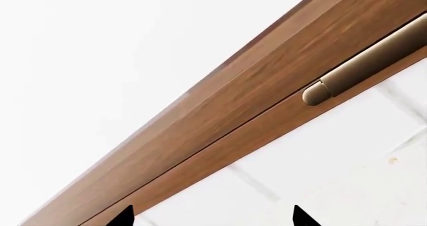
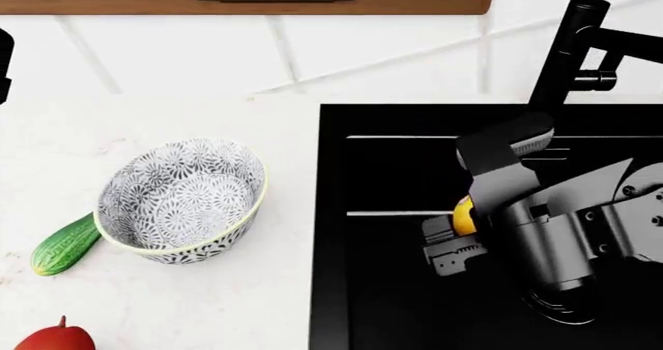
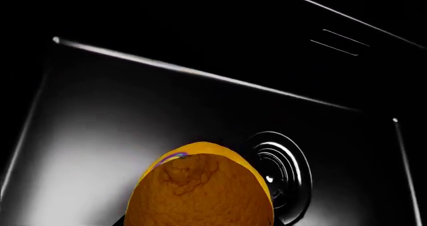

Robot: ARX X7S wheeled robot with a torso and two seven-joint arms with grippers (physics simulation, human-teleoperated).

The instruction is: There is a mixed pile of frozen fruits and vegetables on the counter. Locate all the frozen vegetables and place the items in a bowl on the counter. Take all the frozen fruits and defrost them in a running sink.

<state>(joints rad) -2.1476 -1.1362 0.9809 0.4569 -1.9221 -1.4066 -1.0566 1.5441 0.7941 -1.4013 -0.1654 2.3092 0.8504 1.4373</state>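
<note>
Our right gripper (image 2: 456,230) grips the lemon (image 2: 463,215) over the sink (image 2: 393,311), drain (image 3: 277,173) just beyond. Left gripper (image 1: 213,218) looks open, empty

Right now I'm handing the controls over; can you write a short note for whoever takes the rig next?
Right gripper: shut on the lemon, held over the sink near the drain; not released yet.
Left gripper: open, empty, facing the wall cabinet.
Bowl: empty on the counter.
Cucumber lies beside the bowl; mango at the near edge.
No water visible from the faucet.
Left: release lemon, move mango, bowl the vegetables.
</note>
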